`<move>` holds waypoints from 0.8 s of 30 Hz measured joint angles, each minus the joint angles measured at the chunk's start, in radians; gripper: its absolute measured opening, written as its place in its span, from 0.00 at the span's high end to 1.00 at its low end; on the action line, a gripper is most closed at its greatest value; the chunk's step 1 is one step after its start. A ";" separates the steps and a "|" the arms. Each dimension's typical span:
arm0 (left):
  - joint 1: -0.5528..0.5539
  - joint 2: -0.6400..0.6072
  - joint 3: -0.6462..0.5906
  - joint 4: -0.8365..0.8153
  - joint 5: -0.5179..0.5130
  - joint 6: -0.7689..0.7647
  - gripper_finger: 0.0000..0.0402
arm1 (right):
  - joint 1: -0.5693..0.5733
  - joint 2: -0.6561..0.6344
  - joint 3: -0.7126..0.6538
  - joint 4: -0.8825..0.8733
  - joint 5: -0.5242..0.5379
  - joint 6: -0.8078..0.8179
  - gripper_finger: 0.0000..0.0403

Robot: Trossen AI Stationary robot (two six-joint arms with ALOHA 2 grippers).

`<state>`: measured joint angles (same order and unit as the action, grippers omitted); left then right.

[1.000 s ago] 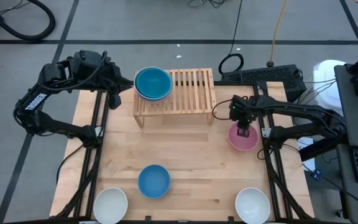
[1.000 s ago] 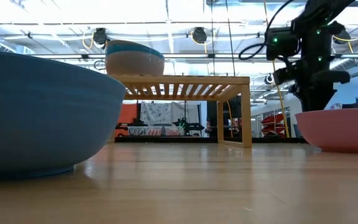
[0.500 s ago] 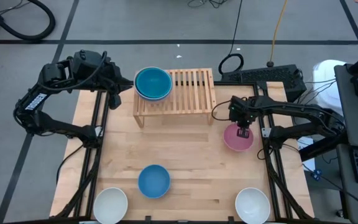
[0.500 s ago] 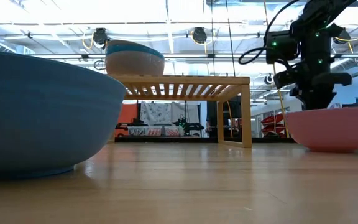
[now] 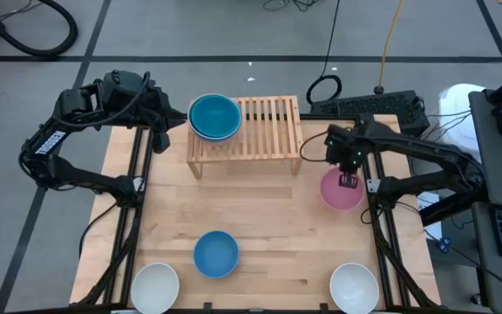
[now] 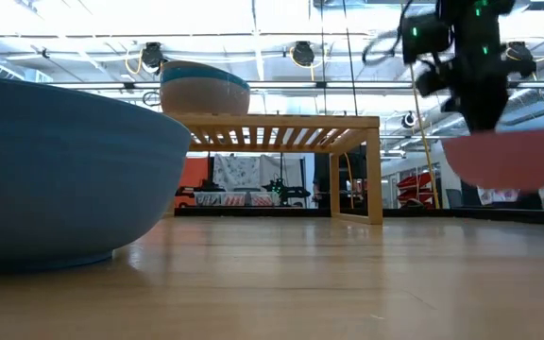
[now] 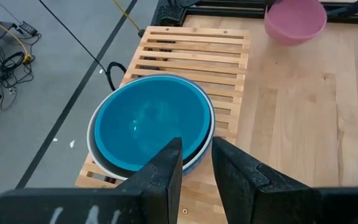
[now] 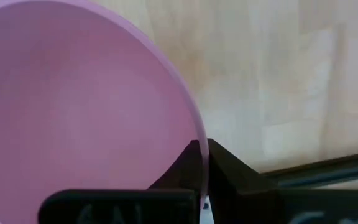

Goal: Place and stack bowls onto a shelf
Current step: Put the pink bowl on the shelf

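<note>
At the near edge of the counter [image 5: 268, 227] sit 2 white bowls, one at the left corner [image 5: 155, 286] and one at the right corner [image 5: 354, 287]. Just behind the left one, a blue bowl [image 5: 215, 254] rests on the wood; in the low view it fills the left foreground.

Farther back on the right, the right tool [image 5: 348, 180] is clamped shut on the rim of the pink bowl [image 5: 342, 190], its 2 fingers pinching the wall at the bowl's far side. The low view shows that bowl [image 6: 508, 158] clear of the counter, hanging in the air with a gap beneath it, to the right of the shelf's leg.

At the far end stands the shelf [image 5: 245, 127], a low slatted wooden rack. On its left half sits a stack of bowls, a teal one [image 5: 213, 115] on top; the right half is bare slats.

The left tool [image 7: 194, 163] hovers beyond the shelf's left end, above the stack, holding nothing, its fingers a narrow gap apart.
</note>
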<state>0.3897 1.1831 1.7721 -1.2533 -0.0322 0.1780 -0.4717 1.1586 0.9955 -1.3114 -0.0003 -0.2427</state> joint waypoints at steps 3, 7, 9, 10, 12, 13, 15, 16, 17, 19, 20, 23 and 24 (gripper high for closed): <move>0.000 0.000 0.000 0.000 0.000 0.001 0.76 | 0.000 -0.005 0.114 -0.068 0.003 -0.004 1.00; 0.000 0.000 0.000 0.000 0.000 0.003 0.76 | 0.000 -0.004 0.285 -0.121 0.025 -0.001 1.00; 0.000 0.000 0.000 0.000 0.000 0.006 0.76 | -0.001 0.003 0.367 -0.131 0.032 0.025 1.00; 0.000 0.000 0.000 0.000 0.000 0.008 0.76 | -0.003 0.009 0.407 -0.139 0.031 0.043 1.00; 0.000 0.000 0.000 0.000 0.000 0.019 0.76 | -0.012 0.021 0.488 -0.152 0.031 0.067 1.00; 0.000 0.000 0.000 0.000 0.000 0.023 0.76 | -0.014 0.031 0.524 -0.164 0.030 0.074 1.00; 0.000 0.000 0.000 0.000 0.000 0.024 0.76 | -0.017 0.058 0.585 -0.195 0.031 0.066 1.00; 0.000 0.000 0.000 0.000 -0.001 0.025 0.76 | -0.019 0.075 0.609 -0.210 0.031 0.045 1.00; 0.000 0.000 0.000 0.000 0.000 0.026 0.76 | -0.019 0.093 0.630 -0.217 0.032 0.022 1.00; 0.000 0.000 0.000 0.000 0.000 0.026 0.76 | -0.019 0.143 0.671 -0.231 0.033 -0.017 1.00; 0.000 0.000 0.000 0.000 0.000 0.026 0.76 | -0.019 0.171 0.691 -0.238 0.033 -0.037 1.00; 0.000 0.000 0.000 0.000 -0.001 0.027 0.76 | -0.019 0.265 0.760 -0.238 0.033 -0.105 1.00; 0.000 0.000 0.000 0.000 -0.001 0.027 0.76 | -0.019 0.301 0.792 -0.238 0.033 -0.131 1.00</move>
<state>0.3901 1.1831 1.7721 -1.2537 -0.0328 0.2050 -0.4908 1.4594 1.7870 -1.5493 0.0330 -0.3736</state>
